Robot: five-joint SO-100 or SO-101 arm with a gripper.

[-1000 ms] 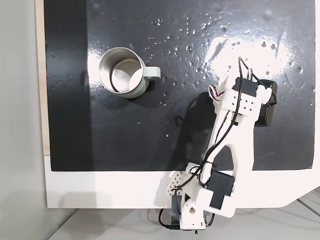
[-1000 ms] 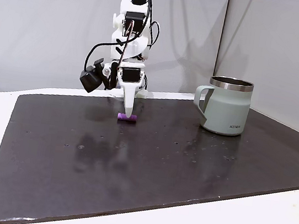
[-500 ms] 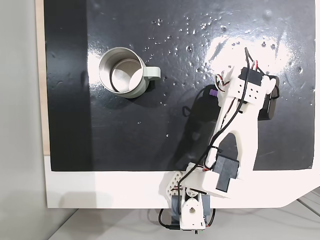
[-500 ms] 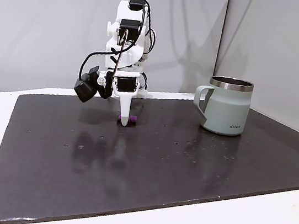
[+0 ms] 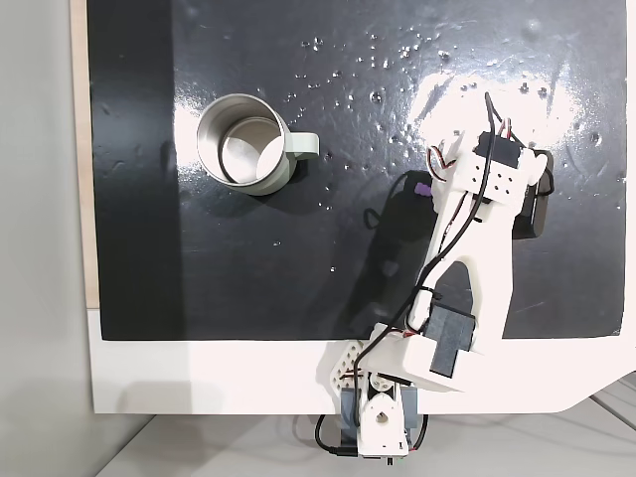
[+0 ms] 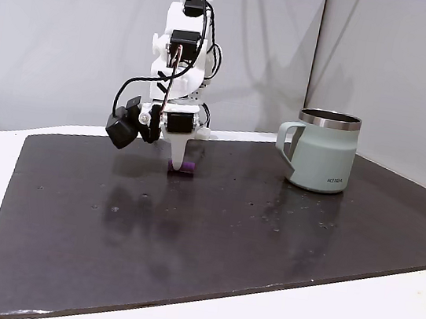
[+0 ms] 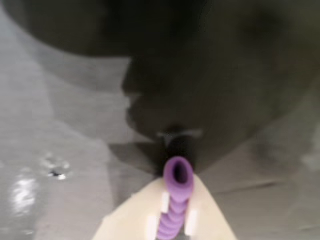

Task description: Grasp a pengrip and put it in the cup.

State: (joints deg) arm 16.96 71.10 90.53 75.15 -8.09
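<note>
On the dark worktop [image 6: 264,246], the fingers [image 7: 175,220] hold the pengrip [image 7: 176,200]; judged next: lift, carry left to the cup [image 6: 325,151].

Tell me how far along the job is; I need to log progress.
Done: the gripper has come down on the pengrip; in the wrist view the purple tube sits between the fingers. In hand: the grasp, at mat level; whether the pengrip is off the mat yet is unclear. Left: lifting, carrying it to the cup, which stands apart with nothing visible inside, and dropping it in.
</note>
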